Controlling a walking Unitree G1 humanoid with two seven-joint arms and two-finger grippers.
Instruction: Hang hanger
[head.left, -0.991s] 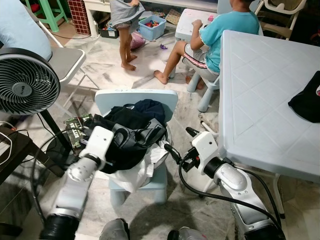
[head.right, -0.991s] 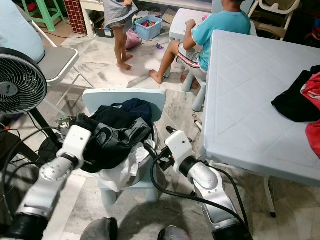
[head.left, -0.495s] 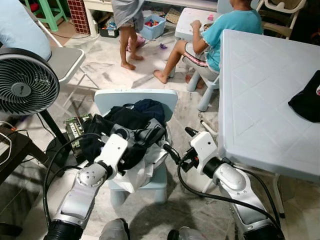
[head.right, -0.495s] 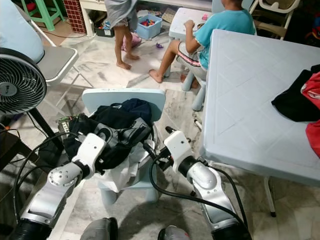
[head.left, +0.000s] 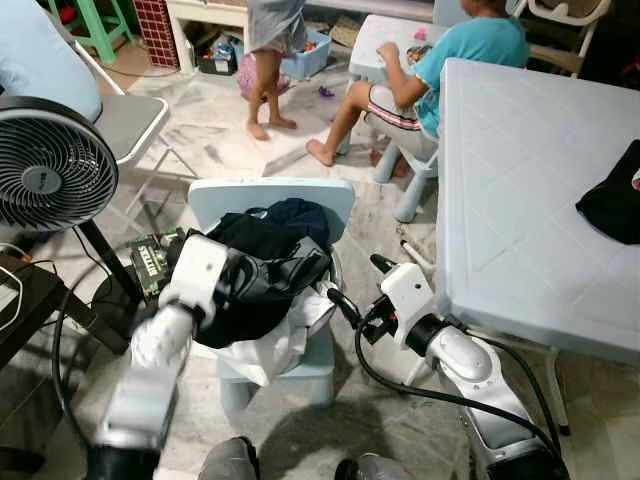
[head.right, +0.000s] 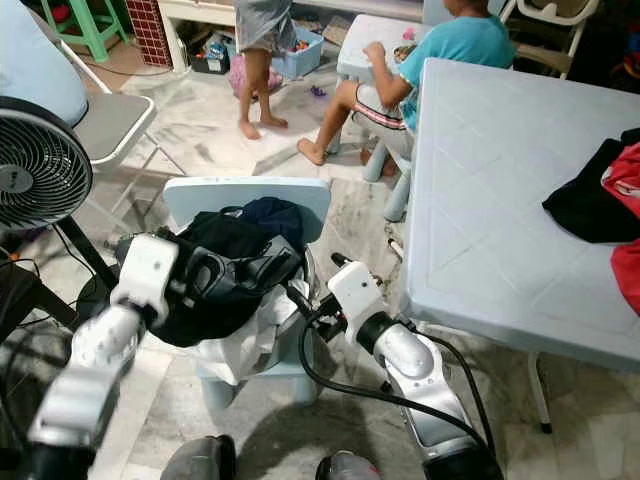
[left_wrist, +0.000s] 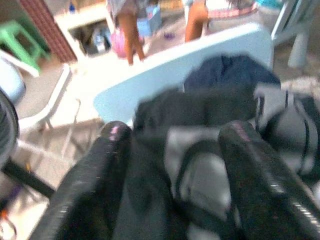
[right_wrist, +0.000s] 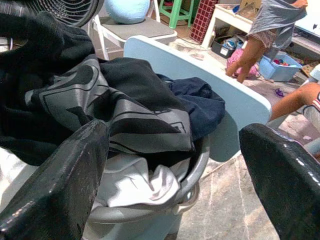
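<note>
Pale blue plastic forms the small chair (head.left: 272, 195) standing in front of the robot, and a grey basket (right_wrist: 150, 212) is sitting on its seat, piled with clothes (head.left: 262, 268): black and grey garments on top, a dark blue one toward the chair back, white fabric hanging over the front edge. The left hand (left_wrist: 172, 165) is reaching into the pile from the robot's left, its two black fingers (left_wrist: 95, 185) spread apart with dark fabric lying between them; whether they are touching the cloth cannot be told through the blur. The right hand (head.left: 356, 284) is hovering just beside the right rim of the basket, fingers spread wide and holding nothing. No hanger can be made out among the clothes. A pale blue table (head.left: 520, 190) is standing to the robot's right, carrying a black garment (head.left: 612, 200). A fan (head.left: 50, 165) is standing at the left. Beyond the chair, one person (head.left: 450, 60) is sitting and another (head.left: 272, 50) is standing.
</note>
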